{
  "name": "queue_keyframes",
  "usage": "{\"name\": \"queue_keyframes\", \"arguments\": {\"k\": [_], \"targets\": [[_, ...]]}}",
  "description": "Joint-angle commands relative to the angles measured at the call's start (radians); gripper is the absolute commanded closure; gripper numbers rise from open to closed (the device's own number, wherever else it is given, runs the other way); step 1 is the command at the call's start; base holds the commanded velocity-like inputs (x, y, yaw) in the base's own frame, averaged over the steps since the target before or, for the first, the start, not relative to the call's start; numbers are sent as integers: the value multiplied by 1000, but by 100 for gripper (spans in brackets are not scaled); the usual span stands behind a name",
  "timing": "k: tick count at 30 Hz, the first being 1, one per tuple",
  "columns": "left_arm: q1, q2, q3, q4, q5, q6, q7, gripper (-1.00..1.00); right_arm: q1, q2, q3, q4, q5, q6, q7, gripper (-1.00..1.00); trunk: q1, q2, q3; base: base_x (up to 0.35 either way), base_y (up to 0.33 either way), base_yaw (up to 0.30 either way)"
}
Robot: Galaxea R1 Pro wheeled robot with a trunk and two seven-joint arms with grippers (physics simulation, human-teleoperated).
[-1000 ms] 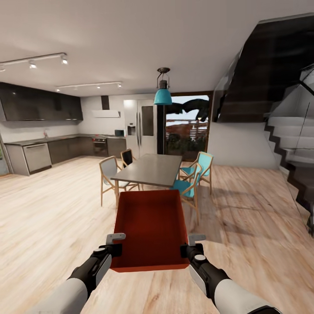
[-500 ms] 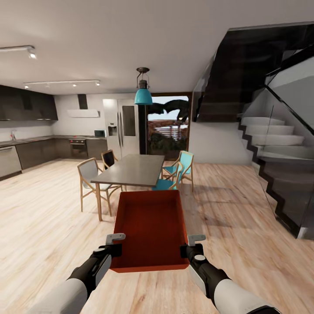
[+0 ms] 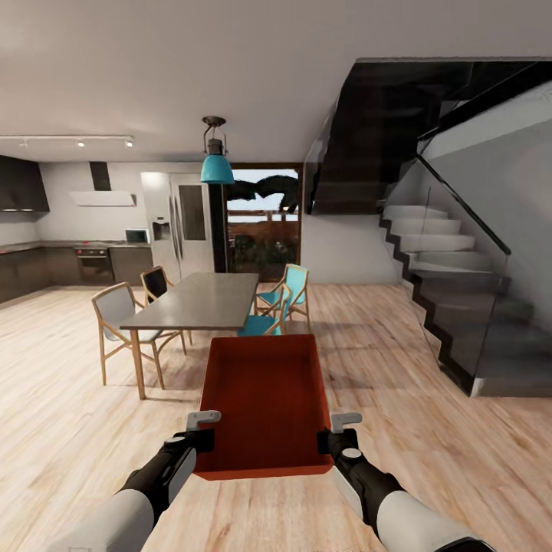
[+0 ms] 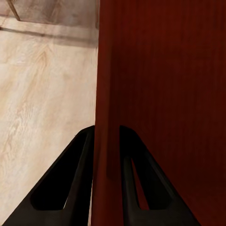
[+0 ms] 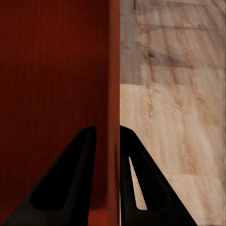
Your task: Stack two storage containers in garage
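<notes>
The container hides part of a teal chair. The stairs and the kitchen cabinets are cut off by the picture's edges. Both forearms leave the head view at its lower edge.

A bin sits at lower centre of the frame, between the left gripper and the right gripper, each clamped on a side wall. Behind it, left of centre, stands a table with chairs on both sides. A staircase rises at the right. Kitchen cabinets line the far left.
</notes>
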Motion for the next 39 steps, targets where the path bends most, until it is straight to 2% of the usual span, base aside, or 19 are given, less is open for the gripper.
{"name": "queue_keyframes", "arguments": {"k": [1,39], "targets": [[0,5,6,-5,-16,8,11,100,-2,-1,-15,2,-9,-6,-13,100,0,-1,-1,0,0,-282],[0,3,3,-5,-15,8,13,100,-2,-3,-16,-1,-8,-9,-10,100,0,-1,-1,0,0,-282]]}}
